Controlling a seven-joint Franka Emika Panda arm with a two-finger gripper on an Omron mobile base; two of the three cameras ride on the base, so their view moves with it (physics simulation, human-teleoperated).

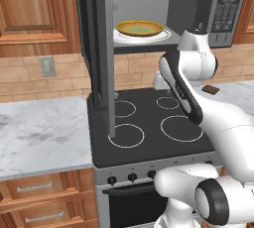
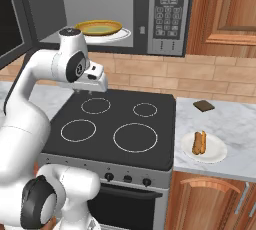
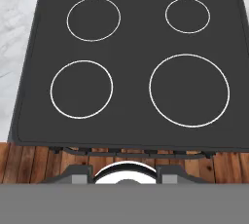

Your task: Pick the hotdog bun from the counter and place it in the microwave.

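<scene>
My fingers [image 2: 90,92], grip state unclear, hang above the stovetop [image 2: 115,124]; hotdog bun [image 2: 199,143] sits on a white plate [image 2: 215,153], right worktop [image 2: 235,124].

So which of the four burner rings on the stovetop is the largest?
The front-right ring, nearest the counter with the white plate; it is visibly wider than the other three rings.

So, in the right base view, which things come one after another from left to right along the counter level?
Robot arm → black stovetop → hotdog bun on its white plate, with the dark-brown block behind.
</scene>
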